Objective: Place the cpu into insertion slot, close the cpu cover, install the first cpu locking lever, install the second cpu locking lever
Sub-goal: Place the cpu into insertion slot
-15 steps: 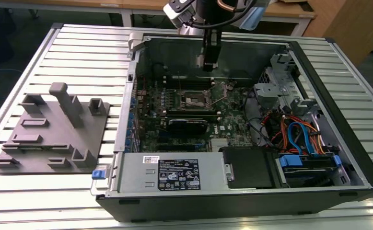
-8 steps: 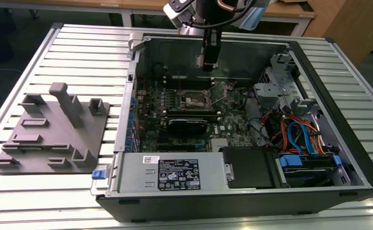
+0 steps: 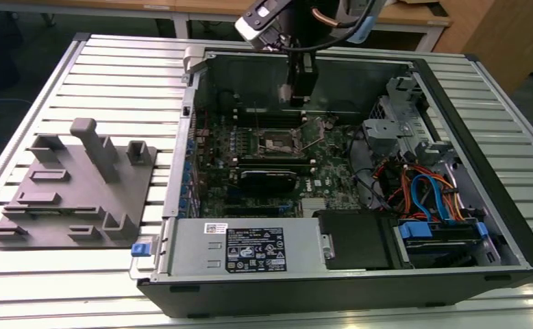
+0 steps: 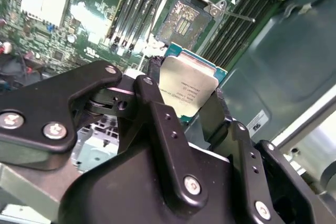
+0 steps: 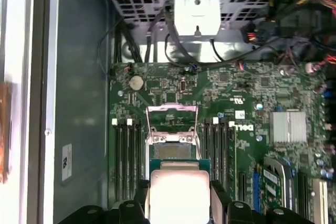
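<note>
My gripper (image 4: 189, 109) is shut on the cpu (image 4: 188, 85), a pale silver square chip on a green-edged base, pinched at its two sides between black fingers (image 4: 152, 103). In the first wrist view the cpu (image 5: 179, 187) hangs in the gripper (image 5: 179, 199) just short of the insertion slot (image 5: 172, 151), whose socket is bare. The cpu cover (image 5: 172, 118) stands tipped up at the slot's far side. In the second wrist view the insertion slot (image 4: 184, 22) lies beyond the chip, with a thin lever (image 4: 239, 17) beside it. In the exterior view the gripper (image 3: 299, 89) hovers inside the case above the insertion slot (image 3: 279, 142).
The open computer case (image 3: 486, 103) lies on a slatted table. Memory slots (image 5: 126, 156) flank the socket on both sides. A black block (image 3: 266, 179), power supply (image 3: 239, 247), drive cage (image 3: 390, 127) and cables (image 3: 422, 195) crowd the case. A grey fixture plate (image 3: 75, 185) sits at the exterior view's left.
</note>
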Controlling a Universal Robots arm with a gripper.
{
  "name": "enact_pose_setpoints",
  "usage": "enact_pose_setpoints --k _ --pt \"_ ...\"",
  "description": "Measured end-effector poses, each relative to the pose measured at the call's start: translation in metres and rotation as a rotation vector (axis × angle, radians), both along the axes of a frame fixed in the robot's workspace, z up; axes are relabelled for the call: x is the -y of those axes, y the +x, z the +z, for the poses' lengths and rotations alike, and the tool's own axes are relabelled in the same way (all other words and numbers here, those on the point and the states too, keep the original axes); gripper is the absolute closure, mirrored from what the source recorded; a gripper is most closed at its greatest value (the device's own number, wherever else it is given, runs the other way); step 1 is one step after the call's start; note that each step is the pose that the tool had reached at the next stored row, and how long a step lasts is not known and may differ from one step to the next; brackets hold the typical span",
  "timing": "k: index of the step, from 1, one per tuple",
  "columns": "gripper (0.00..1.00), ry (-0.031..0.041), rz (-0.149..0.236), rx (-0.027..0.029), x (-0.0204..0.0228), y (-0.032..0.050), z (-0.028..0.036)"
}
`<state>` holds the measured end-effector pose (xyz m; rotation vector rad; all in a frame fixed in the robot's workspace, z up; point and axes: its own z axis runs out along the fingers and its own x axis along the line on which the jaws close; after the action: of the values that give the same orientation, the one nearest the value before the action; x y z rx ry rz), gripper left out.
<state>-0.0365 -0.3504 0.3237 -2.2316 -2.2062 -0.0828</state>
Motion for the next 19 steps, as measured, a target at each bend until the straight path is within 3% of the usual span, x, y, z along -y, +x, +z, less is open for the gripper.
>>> enact_pose_setpoints --k 3,12,19 --pt "0.46 0.0000 0.026 0.0000 0.0000 0.0000 -0.0055" --pt "0.46 0.0001 0.033 0.0000 0.0000 0.0000 -0.0219" --pt "0.46 0.0000 0.033 -0.0001 0.0000 0.0000 -0.0235"
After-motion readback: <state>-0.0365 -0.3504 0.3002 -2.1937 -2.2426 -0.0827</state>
